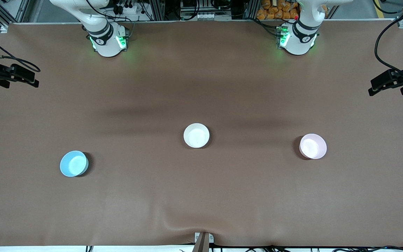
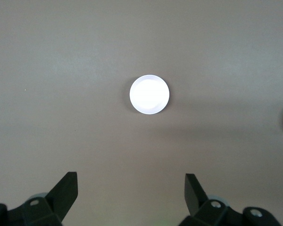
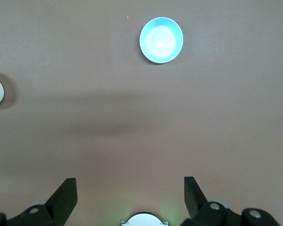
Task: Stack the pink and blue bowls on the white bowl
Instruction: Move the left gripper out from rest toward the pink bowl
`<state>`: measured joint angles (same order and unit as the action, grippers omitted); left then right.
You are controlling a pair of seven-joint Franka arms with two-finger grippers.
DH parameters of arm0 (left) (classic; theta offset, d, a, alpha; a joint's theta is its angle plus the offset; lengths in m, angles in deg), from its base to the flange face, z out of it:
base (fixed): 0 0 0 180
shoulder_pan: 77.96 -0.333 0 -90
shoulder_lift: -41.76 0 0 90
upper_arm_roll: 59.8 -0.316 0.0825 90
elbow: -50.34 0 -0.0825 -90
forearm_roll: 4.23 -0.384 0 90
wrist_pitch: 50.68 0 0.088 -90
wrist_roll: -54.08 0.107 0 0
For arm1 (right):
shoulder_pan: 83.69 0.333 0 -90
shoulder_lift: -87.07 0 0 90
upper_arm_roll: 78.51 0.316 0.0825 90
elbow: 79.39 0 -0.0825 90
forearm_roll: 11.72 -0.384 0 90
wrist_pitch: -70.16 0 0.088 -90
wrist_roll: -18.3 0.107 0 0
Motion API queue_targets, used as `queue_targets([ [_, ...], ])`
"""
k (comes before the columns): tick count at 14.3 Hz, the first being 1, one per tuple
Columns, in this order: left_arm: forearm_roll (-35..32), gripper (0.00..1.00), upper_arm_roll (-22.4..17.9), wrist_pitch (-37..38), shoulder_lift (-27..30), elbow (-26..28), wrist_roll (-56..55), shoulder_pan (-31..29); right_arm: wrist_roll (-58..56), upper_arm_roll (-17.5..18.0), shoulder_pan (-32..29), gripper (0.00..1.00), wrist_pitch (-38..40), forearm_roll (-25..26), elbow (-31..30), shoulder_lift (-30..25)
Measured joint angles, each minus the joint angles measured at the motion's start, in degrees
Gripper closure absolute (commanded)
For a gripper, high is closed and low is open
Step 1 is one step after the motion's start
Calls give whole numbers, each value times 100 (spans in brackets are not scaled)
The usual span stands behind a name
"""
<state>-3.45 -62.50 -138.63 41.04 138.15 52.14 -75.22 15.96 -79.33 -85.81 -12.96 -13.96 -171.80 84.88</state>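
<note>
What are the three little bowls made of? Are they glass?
Not clear glass: you cannot see through them. The blue bowl, white bowl and pink bowl look like glazed ceramic or hard plastic; the pictures cannot settle which. Each is smooth, plain and glossy, with bright light shining off its inside.

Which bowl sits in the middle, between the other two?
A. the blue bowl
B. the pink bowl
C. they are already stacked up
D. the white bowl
D: in the front view the white bowl sits alone mid-table, with the blue bowl toward the right arm's end and the pink bowl toward the left arm's end, all three apart.
</note>
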Motion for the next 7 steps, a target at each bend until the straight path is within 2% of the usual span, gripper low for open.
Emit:
queue_targets([
  [7,0,0,-13,5,-236,171,81,-84,1,-1,0,0,-87,-1,-3,50],
])
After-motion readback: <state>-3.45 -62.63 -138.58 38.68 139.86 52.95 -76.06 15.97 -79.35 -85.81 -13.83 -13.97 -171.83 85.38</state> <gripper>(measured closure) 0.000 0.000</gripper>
